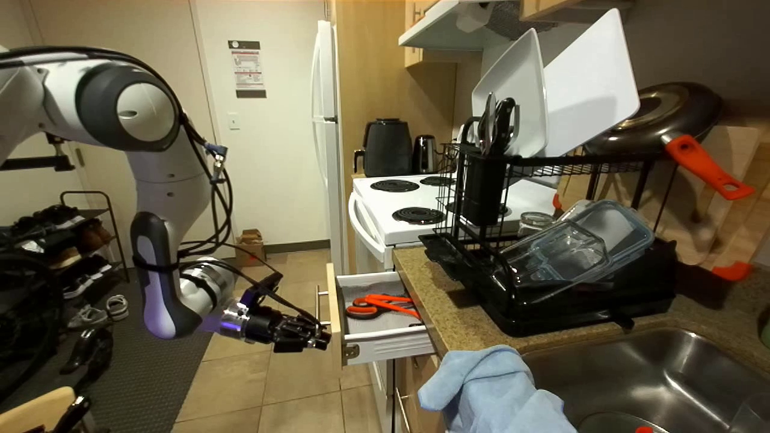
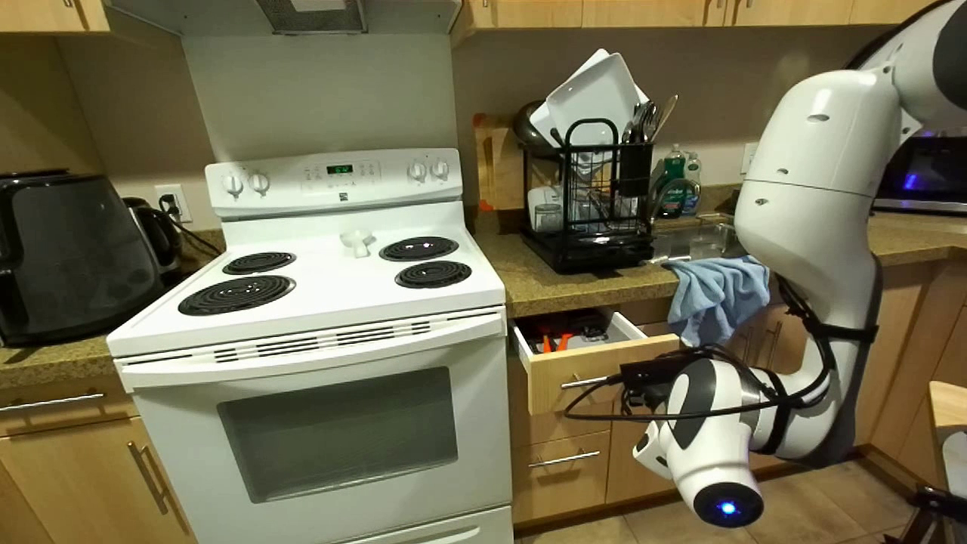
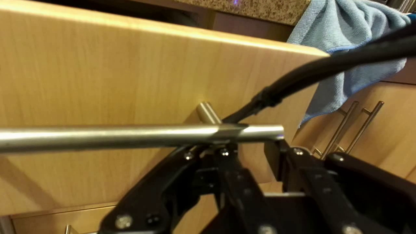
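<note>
A notice [image 1: 248, 71] up on the wall, print too small to read; green digits [image 2: 339, 169] on the white stove [image 2: 332, 281], blurred. Below the tabletop [image 1: 421, 282], beside that stove, the drawer [image 1: 391, 347] stands out, orange-handled scissors [image 1: 366, 309] inside! Black rack [image 1: 601, 307] above, loaded with white plates [image 1: 592, 84]. And the fingers [image 3: 276, 159]: released, partway apart, right at the metal handle's [image 3: 130, 138] end; contact, can't tell.

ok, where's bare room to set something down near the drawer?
Free: the stovetop between the front burners, and a counter strip bordered by the stovetop and the dish rack. Crowded: the counter at the rack and the draped towel, and the drawer handle, with the end effector right at it.
</note>
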### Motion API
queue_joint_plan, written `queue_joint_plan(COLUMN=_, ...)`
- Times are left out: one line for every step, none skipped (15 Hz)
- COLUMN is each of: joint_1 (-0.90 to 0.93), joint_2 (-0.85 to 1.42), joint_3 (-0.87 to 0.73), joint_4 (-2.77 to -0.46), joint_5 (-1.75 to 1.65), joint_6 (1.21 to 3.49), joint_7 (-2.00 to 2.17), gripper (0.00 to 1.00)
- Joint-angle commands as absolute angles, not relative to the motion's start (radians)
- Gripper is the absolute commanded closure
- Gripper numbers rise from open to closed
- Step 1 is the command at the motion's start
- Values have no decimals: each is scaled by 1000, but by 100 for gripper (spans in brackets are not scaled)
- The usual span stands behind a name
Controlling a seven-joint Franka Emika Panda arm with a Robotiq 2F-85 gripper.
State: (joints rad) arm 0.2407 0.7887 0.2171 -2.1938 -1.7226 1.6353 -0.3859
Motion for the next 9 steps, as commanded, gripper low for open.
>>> queue_joint_plan(joint_1=240, joint_2=790, joint_3=219, joint_4=-2193, joint_5=-1722, joint_6=1633, joint_7=-386, gripper=71)
queue_joint_plan(joint_1=240, joint_2=790, joint_3=219, joint_4=-2193, joint_5=-1722, joint_6=1633, joint_7=-386, gripper=71)
queue_joint_plan(joint_1=240, joint_2=790, joint_3=219, joint_4=-2193, joint_5=-1722, joint_6=1633, joint_7=-386, gripper=71)
queue_joint_plan(joint_1=240, joint_2=790, joint_3=219, joint_4=-2193, joint_5=-1722, joint_6=1633, joint_7=-386, gripper=71)
queue_joint_plan(joint_1=240, joint_2=790, joint_3=219, joint_4=-2193, joint_5=-1722, joint_6=1633, joint_7=-386, gripper=71)
queue_joint_plan(joint_1=240, joint_2=790, joint_3=219, joint_4=-2193, joint_5=-1722, joint_6=1633, joint_7=-386, gripper=71)
queue_joint_plan(joint_1=240, joint_2=790, joint_3=219, joint_4=-2193, joint_5=-1722, joint_6=1633, joint_7=-386, gripper=71)
queue_joint_plan(joint_1=237, joint_2=790, joint_3=218, joint_4=-2190, joint_5=-1723, joint_6=1637, joint_7=-389, gripper=46)
queue_joint_plan(joint_1=229, joint_2=789, joint_3=213, joint_4=-2192, joint_5=-1722, joint_6=1659, joint_7=-389, gripper=45)
